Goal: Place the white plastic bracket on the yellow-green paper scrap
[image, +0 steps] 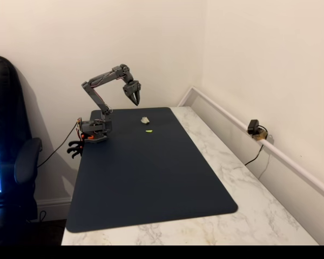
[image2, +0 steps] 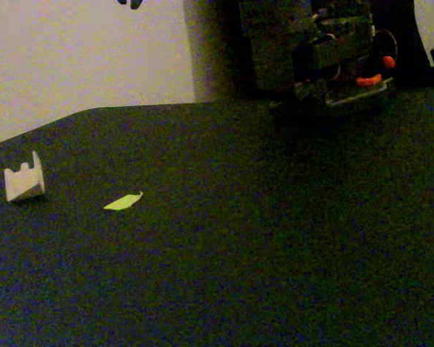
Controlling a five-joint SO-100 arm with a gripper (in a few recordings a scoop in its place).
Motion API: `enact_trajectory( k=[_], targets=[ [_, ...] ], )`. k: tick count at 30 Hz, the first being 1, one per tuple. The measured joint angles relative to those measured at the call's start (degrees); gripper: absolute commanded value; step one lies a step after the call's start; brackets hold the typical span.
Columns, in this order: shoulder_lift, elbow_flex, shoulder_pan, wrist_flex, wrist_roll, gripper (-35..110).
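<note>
The white plastic bracket rests on the dark mat near its far edge, standing free. The yellow-green paper scrap lies flat a short way in front of it, apart from it. My gripper hangs in the air above and slightly left of the bracket, pointing down; its dark fingertips just show at the top edge of a fixed view. The fingers look slightly parted with nothing between them.
The dark blue mat covers most of a marble table top. My arm's base is clamped at the mat's far left corner. A small camera sits by the right wall rail. A black chair stands left.
</note>
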Motion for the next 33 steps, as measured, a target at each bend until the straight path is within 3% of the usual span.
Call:
enact_trajectory(
  k=[16, 25, 33],
  targets=[
    [-22.5, -8.53, 8.26, 2.55, 8.26, 2],
    [-32.34, -12.66, 14.77, -2.9, 10.28, 29],
    [-45.97, -18.81, 18.63, -7.03, 10.46, 36]
  ],
)
